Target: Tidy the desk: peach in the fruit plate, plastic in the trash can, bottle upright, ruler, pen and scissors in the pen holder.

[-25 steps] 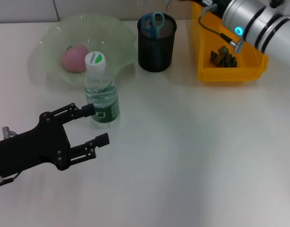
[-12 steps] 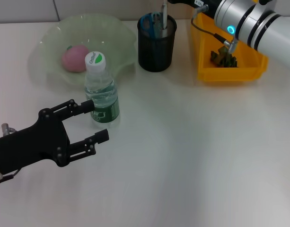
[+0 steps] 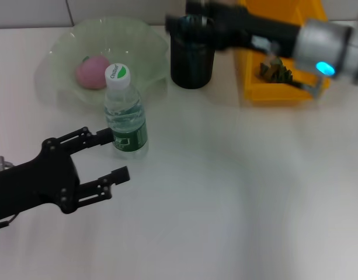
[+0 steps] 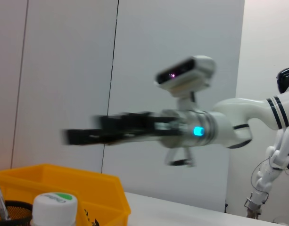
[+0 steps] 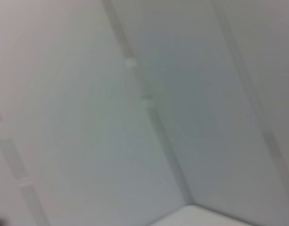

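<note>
The clear bottle (image 3: pixel 125 114) with a white and green cap stands upright in front of the pale green fruit plate (image 3: pixel 146 41). The pink peach (image 3: pixel 92 73) lies in that plate. My left gripper (image 3: pixel 115 154) is open just left of the bottle's base and holds nothing. My right gripper (image 3: pixel 177 23) is motion-blurred above the black mesh pen holder (image 3: pixel 191 61) and also shows in the left wrist view (image 4: pixel 83 136). It blocks the holder's contents, so pen, scissors and ruler are hidden. Dark crumpled plastic (image 3: pixel 275 70) lies in the yellow trash can (image 3: pixel 284 93).
The white desk stretches bare across the front and right. The left wrist view shows the bottle cap (image 4: pixel 54 203), the yellow bin (image 4: pixel 64 181) and the pen holder's rim (image 4: pixel 10 209). The right wrist view shows only a wall.
My right arm, already at the pen holder before, has moved back toward the front right. My left gripper has drawn back slightly to the left, still open.
</note>
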Controlling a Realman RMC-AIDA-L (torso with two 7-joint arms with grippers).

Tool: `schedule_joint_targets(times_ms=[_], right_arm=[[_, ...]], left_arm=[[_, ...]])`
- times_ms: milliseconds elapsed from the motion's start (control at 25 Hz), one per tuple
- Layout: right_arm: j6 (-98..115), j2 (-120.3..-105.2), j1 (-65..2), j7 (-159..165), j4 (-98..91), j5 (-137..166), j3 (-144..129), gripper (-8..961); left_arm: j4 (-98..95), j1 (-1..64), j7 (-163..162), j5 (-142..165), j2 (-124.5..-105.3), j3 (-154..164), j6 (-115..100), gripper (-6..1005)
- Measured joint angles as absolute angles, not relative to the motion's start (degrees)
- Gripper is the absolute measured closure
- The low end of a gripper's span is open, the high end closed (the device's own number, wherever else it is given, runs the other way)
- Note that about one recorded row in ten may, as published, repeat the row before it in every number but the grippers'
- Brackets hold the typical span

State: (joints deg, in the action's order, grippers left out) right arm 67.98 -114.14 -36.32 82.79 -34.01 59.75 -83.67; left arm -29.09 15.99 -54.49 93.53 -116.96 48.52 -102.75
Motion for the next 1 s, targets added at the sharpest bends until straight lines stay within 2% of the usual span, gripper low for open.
schedule_joint_targets(times_ms=[120,280,480,1000], right_arm=[[83.37,-113.82,-29.39,84.03,-39.13,69.83,-74.22,129],[101.65,-114.78,-23.08,81.91,-40.67,83.58,-61.51,129],[110.39,-116.35,-18.25,73.57,-36.92,96.51,-53.47,129],[110.54,-116.72,-17.76,69.82,-33.23,97.12,-53.45,129]], left_arm=[[-29.13,15.78,-55.26,93.57,-116.46,48.51,-103.42,257],[-29.08,15.15,-58.27,94.54,-114.85,48.82,-104.69,254],[-29.05,15.06,-60.0,99.19,-114.54,48.58,-104.14,252],[-29.1,15.66,-61.65,102.64,-115.48,48.82,-103.84,250]])
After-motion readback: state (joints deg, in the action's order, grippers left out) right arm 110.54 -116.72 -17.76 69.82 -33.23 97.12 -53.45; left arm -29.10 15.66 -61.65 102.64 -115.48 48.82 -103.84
